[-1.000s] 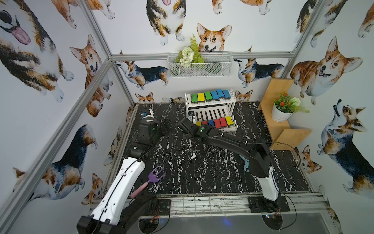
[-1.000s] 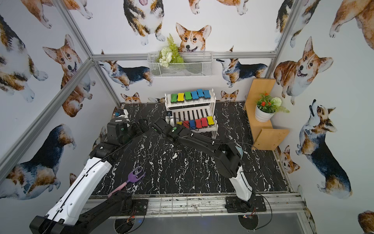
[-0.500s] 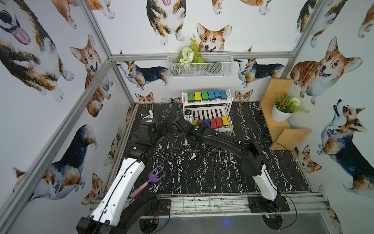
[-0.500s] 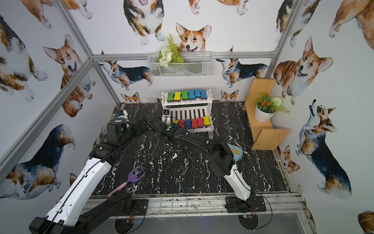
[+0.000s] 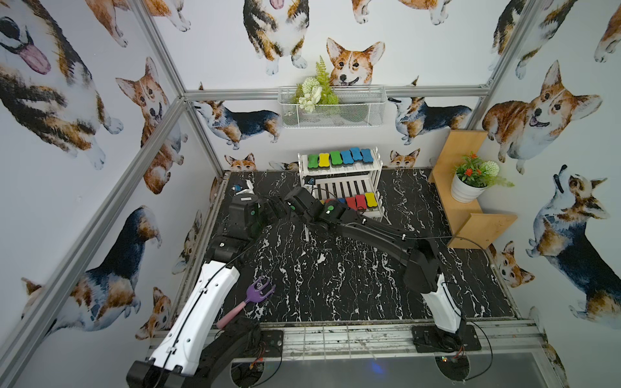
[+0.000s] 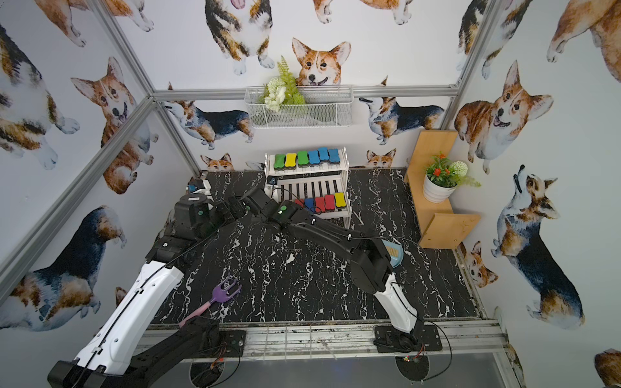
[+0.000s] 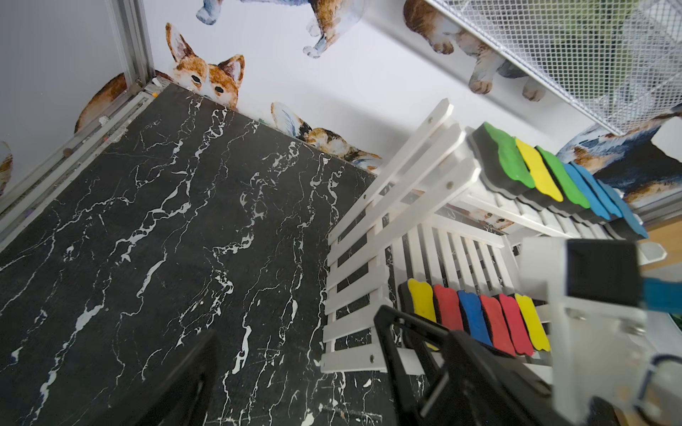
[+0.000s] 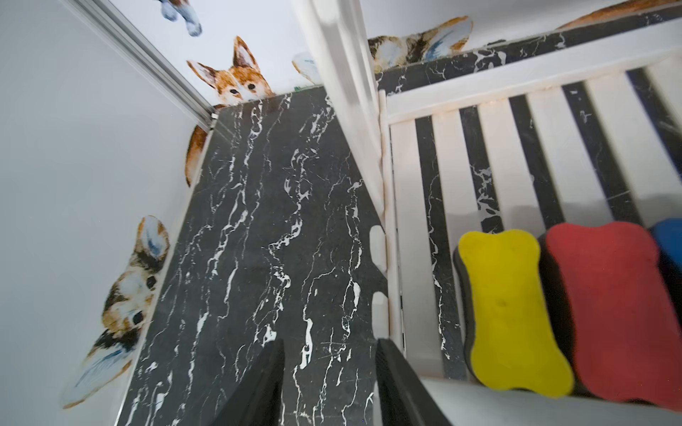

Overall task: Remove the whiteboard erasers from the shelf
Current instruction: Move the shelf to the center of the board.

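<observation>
The white shelf (image 5: 339,169) stands at the back of the table. Its top tier carries a row of green, yellow and blue whiteboard erasers (image 5: 339,157). A row of yellow, red and blue ones (image 7: 472,317) lies along the lower tier's front, partly hidden by my right arm in both top views. My right gripper (image 8: 328,369) hovers open and empty over the table, just outside the shelf's left side, next to the yellow eraser (image 8: 513,310) at the end of the row. My left gripper (image 7: 295,354) is wide open at the shelf's lower front-left corner, holding nothing.
A wire basket (image 5: 332,117) with plants hangs on the back wall. A wooden stepped stand (image 5: 470,215) with a potted plant is at the right. A purple fork-like tool (image 5: 255,292) lies front left. A light-blue dustpan (image 6: 395,252) shows behind my right arm.
The shelf has slid a little to the left along with my right arm. My right gripper's jaws have parted. My left arm has stayed put.
</observation>
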`<state>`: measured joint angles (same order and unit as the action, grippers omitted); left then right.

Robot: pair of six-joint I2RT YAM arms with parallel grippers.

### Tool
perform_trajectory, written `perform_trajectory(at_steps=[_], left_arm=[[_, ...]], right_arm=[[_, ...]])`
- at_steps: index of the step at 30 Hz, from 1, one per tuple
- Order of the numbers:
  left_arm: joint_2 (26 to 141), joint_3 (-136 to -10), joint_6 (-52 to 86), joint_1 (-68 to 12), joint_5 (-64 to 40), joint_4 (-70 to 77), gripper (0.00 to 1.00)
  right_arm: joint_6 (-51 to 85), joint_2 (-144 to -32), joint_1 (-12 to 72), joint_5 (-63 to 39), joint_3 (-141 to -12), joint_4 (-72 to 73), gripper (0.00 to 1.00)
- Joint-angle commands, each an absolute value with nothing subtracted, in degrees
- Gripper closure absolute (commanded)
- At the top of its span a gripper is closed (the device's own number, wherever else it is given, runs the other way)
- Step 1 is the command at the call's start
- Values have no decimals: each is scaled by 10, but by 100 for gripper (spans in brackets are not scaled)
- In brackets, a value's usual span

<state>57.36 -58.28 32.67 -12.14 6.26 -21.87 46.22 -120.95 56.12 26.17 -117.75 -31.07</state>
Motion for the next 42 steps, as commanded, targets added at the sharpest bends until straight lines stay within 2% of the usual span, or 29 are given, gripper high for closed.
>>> perform_trajectory(at_steps=[1,5,10,15,21,33,42], left_arm=[[577,-595,316,-121,42,-217,0],[578,-601,316,-121,30,-215,0],[571,-595,315,-121,20,-210,0],[570,-586,316,-121,14,-203,0],[583,-578,319,-121,6,-198,0],[589,-567,319,-121,7,-194,0],[592,-565,317,-121,14,-196,0]], right_arm=[[388,-1146,562,251,-1149,-271,53],[340,-1038,529,242,-1084,-278,48],[330,-879,405,148,-928,-257,48],[322,-797,274,70,-794,-250,44],[253,-826,222,83,-749,-268,44],[235,-887,202,73,-722,-223,50],[252,-886,203,61,-698,-207,67]])
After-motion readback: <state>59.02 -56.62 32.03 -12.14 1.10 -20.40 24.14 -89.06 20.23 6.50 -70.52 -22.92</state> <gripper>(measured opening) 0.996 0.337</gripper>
